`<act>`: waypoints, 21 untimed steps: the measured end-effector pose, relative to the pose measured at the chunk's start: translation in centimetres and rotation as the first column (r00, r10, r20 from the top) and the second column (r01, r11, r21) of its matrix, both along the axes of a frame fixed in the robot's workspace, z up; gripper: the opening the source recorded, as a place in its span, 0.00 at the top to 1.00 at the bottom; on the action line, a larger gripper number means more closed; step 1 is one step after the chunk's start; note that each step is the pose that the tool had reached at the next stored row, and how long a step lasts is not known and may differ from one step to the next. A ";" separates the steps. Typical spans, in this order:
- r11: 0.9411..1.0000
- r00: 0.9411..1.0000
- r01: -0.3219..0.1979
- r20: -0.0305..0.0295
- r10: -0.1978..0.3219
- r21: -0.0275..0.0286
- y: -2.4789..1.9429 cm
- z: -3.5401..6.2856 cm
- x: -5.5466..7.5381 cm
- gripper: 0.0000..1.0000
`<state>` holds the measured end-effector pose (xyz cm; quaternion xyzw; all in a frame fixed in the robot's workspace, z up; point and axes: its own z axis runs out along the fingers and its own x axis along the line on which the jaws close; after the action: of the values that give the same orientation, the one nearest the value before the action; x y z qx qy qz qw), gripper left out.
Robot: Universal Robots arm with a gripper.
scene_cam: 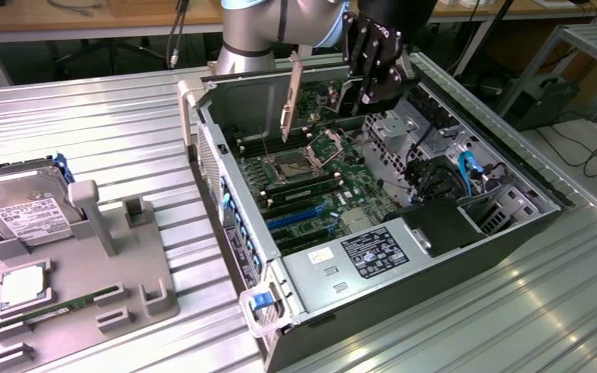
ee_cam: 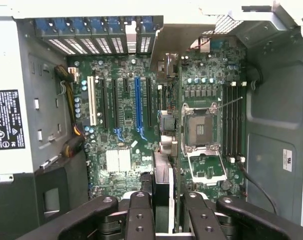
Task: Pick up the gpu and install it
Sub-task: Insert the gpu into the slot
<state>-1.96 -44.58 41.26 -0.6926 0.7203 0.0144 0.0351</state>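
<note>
One gpu (scene_cam: 290, 97), a thin flat dark circuit card with a pale silvery bracket strip at one end, hangs on edge over the open grey computer case (scene_cam: 309, 268). The black two-fingered hand (scene_cam: 366, 99) is clamped on it, one finger (ee_cam: 141, 212) against each face. In the wrist view the gpu (ee_cam: 162, 172) runs edge-on across the green motherboard (ee_cam: 121, 130), beside one empty silver processor socket (ee_cam: 200, 125) and one blue expansion slot (ee_cam: 138, 102). One white slot (ee_cam: 93, 100) lies further over, with what look like four black slots around them. The card appears clear of the board, though the gap is hard to judge.

On the ribbed metal counter (scene_cam: 91, 116), at the exterior view's left, one grey plastic holder (scene_cam: 122, 264) carries one boxy silver hard drive (scene_cam: 19, 206), one square processor chip (scene_cam: 24, 284) and one narrow green memory stick (scene_cam: 60, 308), all well apart from the hand.
</note>
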 end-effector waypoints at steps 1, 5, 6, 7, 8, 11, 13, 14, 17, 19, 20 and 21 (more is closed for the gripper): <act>1.000 1.000 0.000 0.000 0.000 0.003 0.00 -0.06 0.0 0.72; 1.000 1.000 0.000 0.000 0.000 0.007 0.00 -0.08 0.0 0.72; 1.000 1.000 0.000 0.000 0.000 0.007 0.00 -0.09 0.0 0.72; 1.000 1.000 0.000 0.000 0.000 0.007 0.00 -0.09 0.0 0.72; 1.000 1.000 0.000 0.000 0.000 0.006 0.00 -0.09 0.0 0.72; 1.000 1.000 0.000 0.001 0.000 0.005 0.00 -0.09 0.0 0.72; 1.000 1.000 0.000 0.001 0.000 0.005 0.00 -0.09 0.0 0.72; 1.000 1.000 0.000 0.001 0.000 0.005 0.00 -0.09 0.0 0.72; 1.000 1.000 0.000 0.001 0.000 0.005 0.00 -0.09 0.0 0.72; 1.000 1.000 0.000 0.001 0.000 0.005 0.00 -0.09 0.0 0.72; 1.000 1.000 0.000 0.001 0.000 0.005 0.00 -0.09 0.0 0.72; 1.000 1.000 0.000 0.001 0.000 0.005 0.00 -0.09 0.0 0.72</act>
<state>-1.96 -44.57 41.17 -0.6925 0.7203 0.0160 0.0371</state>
